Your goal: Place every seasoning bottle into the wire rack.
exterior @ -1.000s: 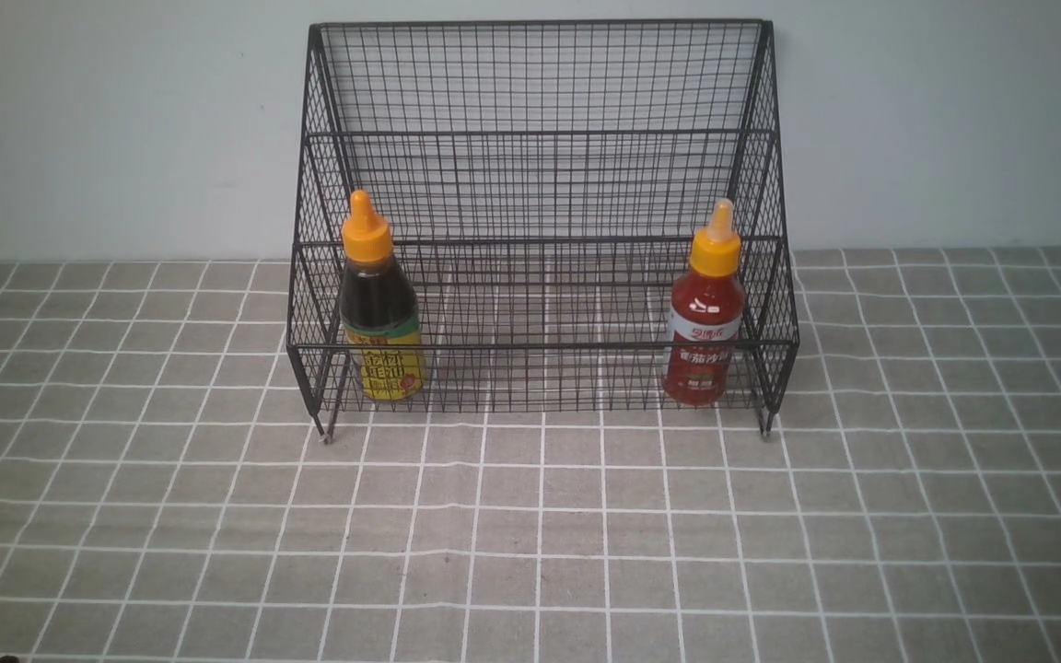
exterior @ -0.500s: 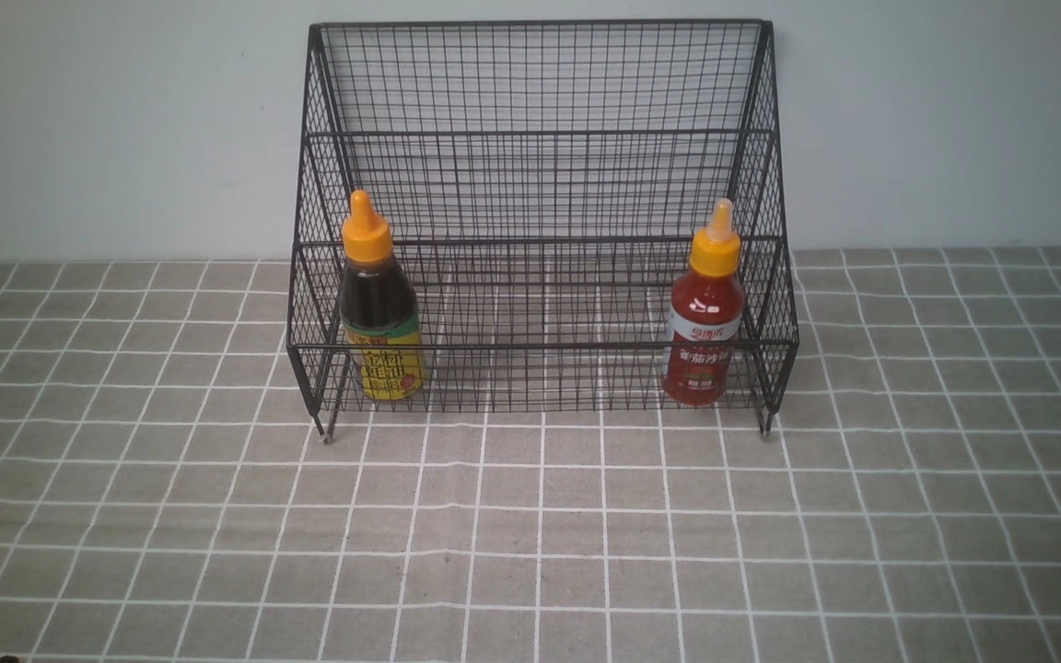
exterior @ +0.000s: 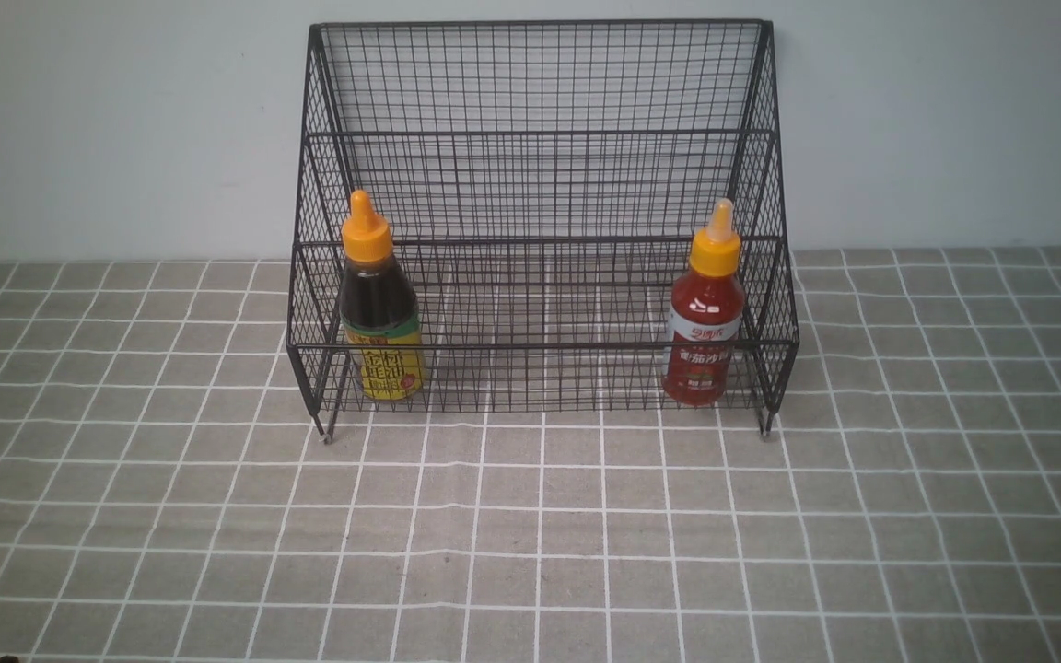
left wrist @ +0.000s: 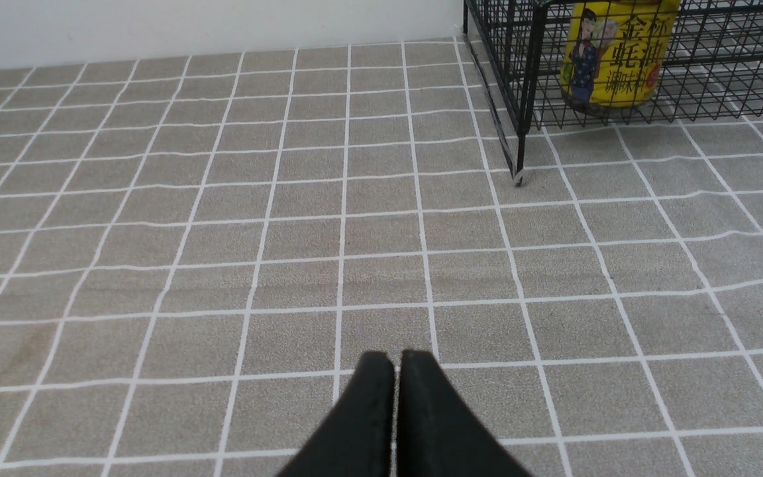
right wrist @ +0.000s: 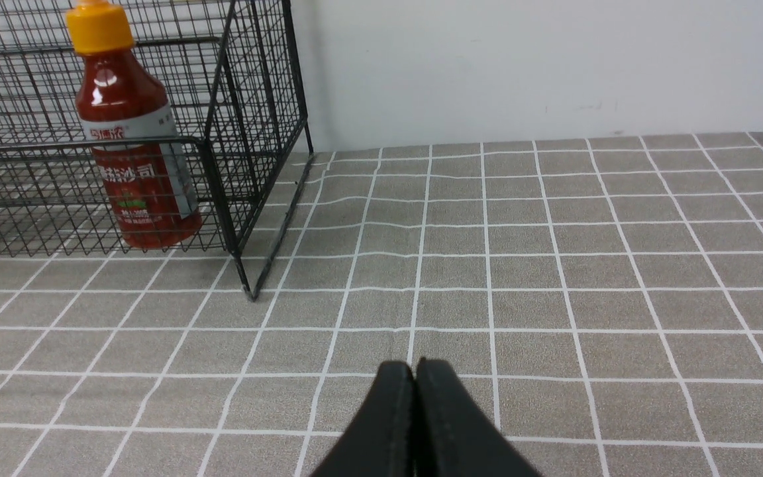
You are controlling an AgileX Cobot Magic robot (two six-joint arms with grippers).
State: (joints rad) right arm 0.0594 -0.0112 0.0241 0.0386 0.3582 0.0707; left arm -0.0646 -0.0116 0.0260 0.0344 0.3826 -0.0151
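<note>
The black wire rack (exterior: pixel 540 184) stands against the back wall. The dark brown bottle (exterior: pixel 379 304) stands upright inside its lower tier at the left; its yellow label shows in the left wrist view (left wrist: pixel 613 59). The red bottle (exterior: pixel 704 308) stands upright inside the lower tier at the right, and shows in the right wrist view (right wrist: pixel 133 139). My left gripper (left wrist: pixel 397 361) is shut and empty over the cloth, well short of the rack's left foot. My right gripper (right wrist: pixel 414 371) is shut and empty, short of the rack's right foot. Neither arm shows in the front view.
A grey checked tablecloth (exterior: pixel 540 534) covers the table up to the pale wall. The rack's front feet (exterior: pixel 325 437) rest on the cloth; its corner post shows in the left wrist view (left wrist: pixel 520 172) and in the right wrist view (right wrist: pixel 246 288).
</note>
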